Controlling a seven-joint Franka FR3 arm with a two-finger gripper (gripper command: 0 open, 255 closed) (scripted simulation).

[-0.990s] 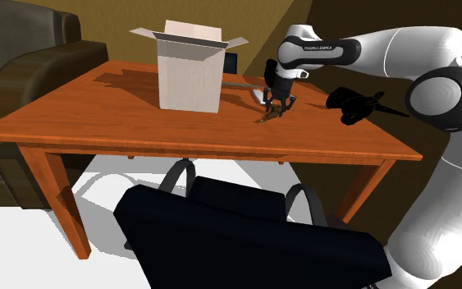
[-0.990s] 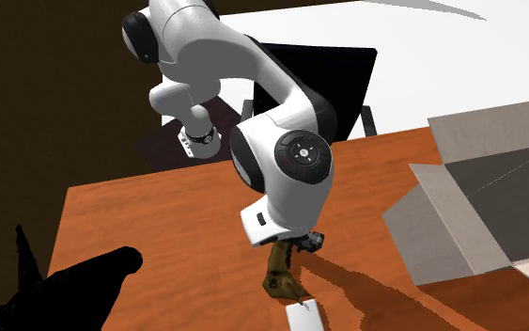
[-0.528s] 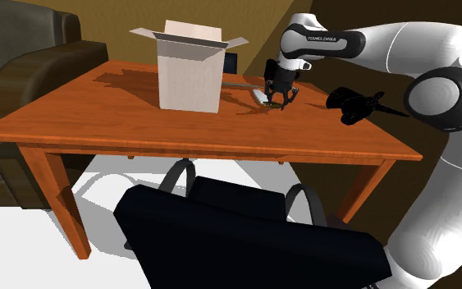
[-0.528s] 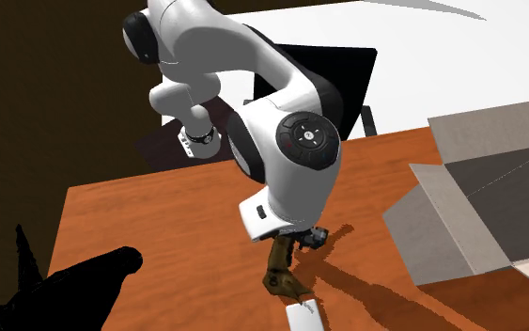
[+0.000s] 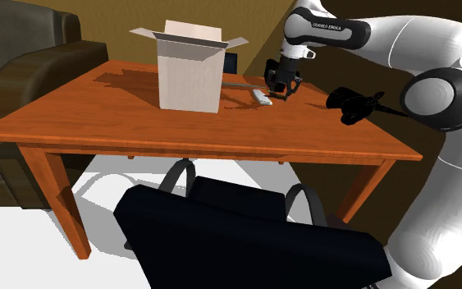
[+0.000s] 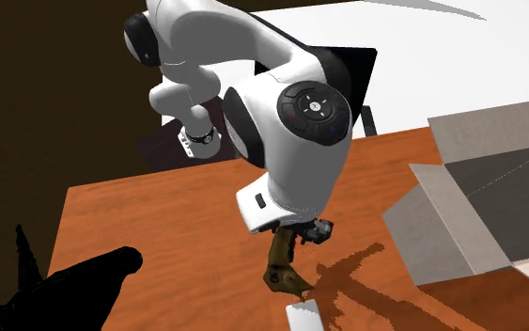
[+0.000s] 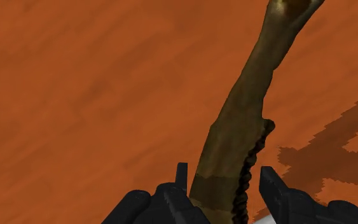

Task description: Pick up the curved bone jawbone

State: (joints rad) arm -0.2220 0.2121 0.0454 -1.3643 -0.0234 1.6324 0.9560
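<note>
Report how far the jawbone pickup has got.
Done: the gripper is shut on the brown jawbone, clasping its near end. In hand: the lift. In the second exterior view the jawbone hangs below the gripper, and its shadow on the table lies apart from it, so it looks clear of the wood. Left: at most raising it higher.
</note>
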